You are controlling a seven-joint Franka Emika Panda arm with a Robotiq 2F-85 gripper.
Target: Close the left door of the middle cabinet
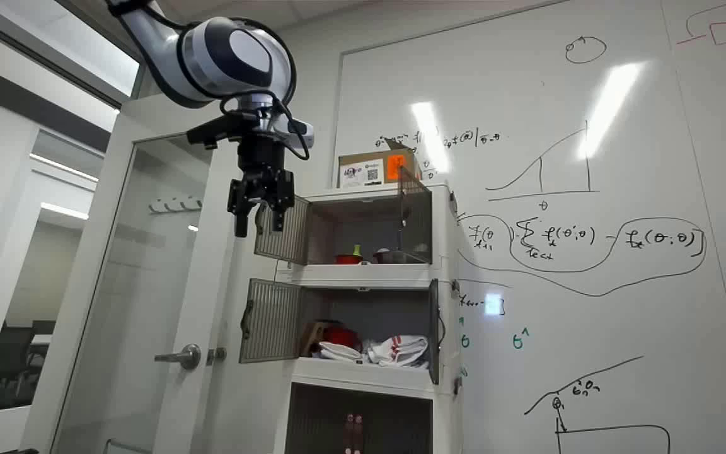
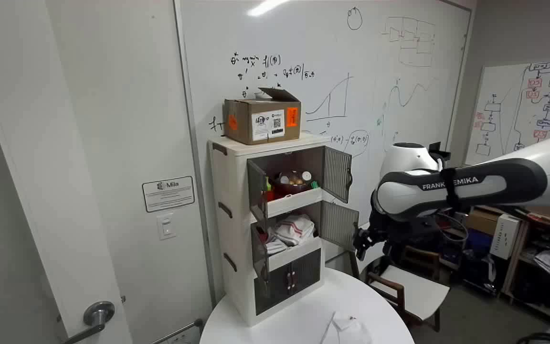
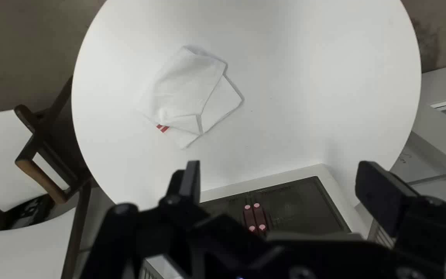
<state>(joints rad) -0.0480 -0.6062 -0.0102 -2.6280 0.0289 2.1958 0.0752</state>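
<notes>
Black two-fingered claw (image 1: 259, 228) wide, empty. Suggest you narrow it, reach outside the grey square plastic-looking left door (image 1: 272, 322) beyond it, push inward.

My arm (image 1: 215, 50) was white, its dark panel (image 2: 509, 182) lettered EMIKA, its cables (image 1: 294, 69) and my two-fingered gripper (image 1: 259, 230) black.

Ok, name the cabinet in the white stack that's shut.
The bottom cabinet is shut, its handles side by side; the top cabinet and middle cabinet both stand open.
</notes>
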